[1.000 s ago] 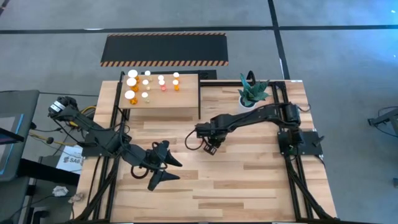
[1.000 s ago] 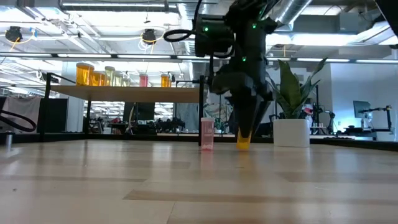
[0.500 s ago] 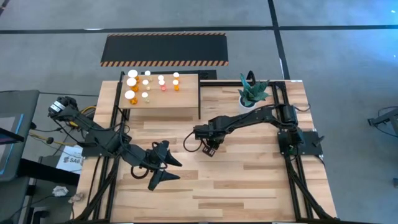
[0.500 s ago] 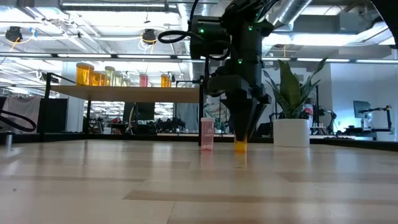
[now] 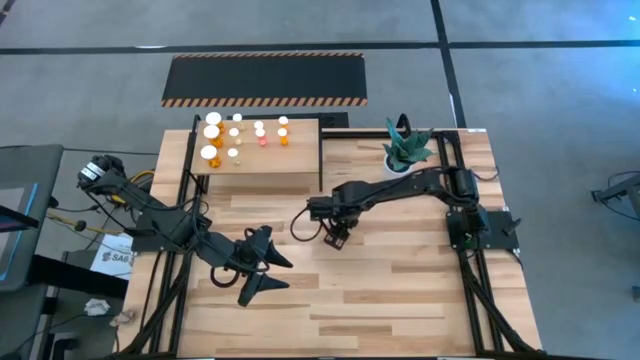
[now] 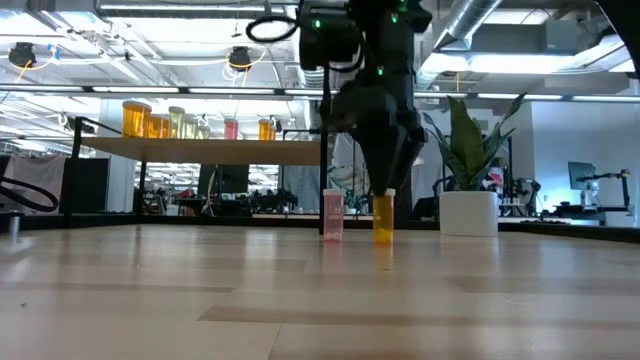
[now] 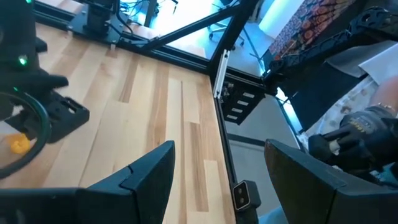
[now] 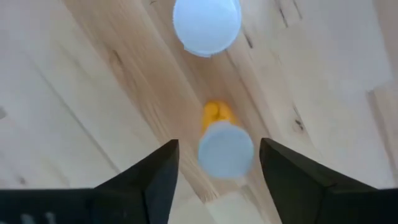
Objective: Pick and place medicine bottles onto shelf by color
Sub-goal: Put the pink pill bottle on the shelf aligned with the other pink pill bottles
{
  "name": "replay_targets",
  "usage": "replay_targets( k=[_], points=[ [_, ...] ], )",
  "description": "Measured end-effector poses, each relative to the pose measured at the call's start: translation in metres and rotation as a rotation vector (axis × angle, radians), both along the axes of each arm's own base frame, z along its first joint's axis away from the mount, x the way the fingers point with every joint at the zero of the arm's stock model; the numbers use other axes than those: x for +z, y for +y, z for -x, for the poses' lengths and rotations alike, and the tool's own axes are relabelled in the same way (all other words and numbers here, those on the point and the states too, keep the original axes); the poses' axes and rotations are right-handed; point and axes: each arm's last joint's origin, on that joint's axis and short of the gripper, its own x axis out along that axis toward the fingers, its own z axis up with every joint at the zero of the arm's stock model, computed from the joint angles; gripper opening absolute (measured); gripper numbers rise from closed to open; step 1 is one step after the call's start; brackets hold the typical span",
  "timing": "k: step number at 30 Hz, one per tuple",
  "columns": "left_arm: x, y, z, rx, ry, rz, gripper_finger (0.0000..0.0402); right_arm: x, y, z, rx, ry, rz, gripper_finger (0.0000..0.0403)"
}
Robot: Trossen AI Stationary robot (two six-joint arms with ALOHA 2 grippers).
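Most bottles [image 5: 232,140] are up on the shelf [image 5: 262,170] already, sorted approx by colour. Two left on the table [image 5: 400,290]: an orange bottle [image 6: 383,219] and a pink one [image 6: 333,216] just beside it, both upright mid-table. Right gripper [image 8: 214,177] sits directly over the orange one, fingers spread wide either side of its white cap [image 8: 225,152], gripping nothing. Left gripper [image 5: 262,262] waits near the table's left-front, jaws apart, empty.

From above, the right gripper [image 5: 334,238] hides both bottles beneath it.
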Motion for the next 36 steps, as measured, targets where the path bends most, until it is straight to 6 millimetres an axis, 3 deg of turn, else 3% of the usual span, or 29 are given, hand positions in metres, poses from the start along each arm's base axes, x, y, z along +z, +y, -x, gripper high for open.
replay_targets(
  k=[11,17,22,29,32,36],
  points=[
    [0.000,-0.001,0.000,-0.019,0.004,0.006,0.0238,0.060,0.006,-0.004,0.099,0.008,0.008,0.0250],
    [0.000,0.002,-0.001,-0.021,0.004,0.004,0.0238,0.093,0.016,0.014,0.173,0.106,0.027,0.0250],
    [0.000,0.008,-0.005,-0.041,0.011,0.013,0.0238,0.125,0.032,0.045,0.186,0.077,0.067,0.0250],
    [-0.002,0.022,-0.011,-0.019,0.004,-0.088,0.0238,0.175,0.050,0.112,0.056,-0.106,0.205,0.0250],
    [-0.003,0.032,-0.015,0.000,-0.013,-0.177,0.0238,0.180,0.052,0.145,-0.048,-0.167,0.306,0.0250],
    [-0.003,0.050,-0.023,0.103,-0.025,-0.252,0.0238,0.167,0.054,0.181,-0.146,-0.195,0.347,0.0250]
  ],
)
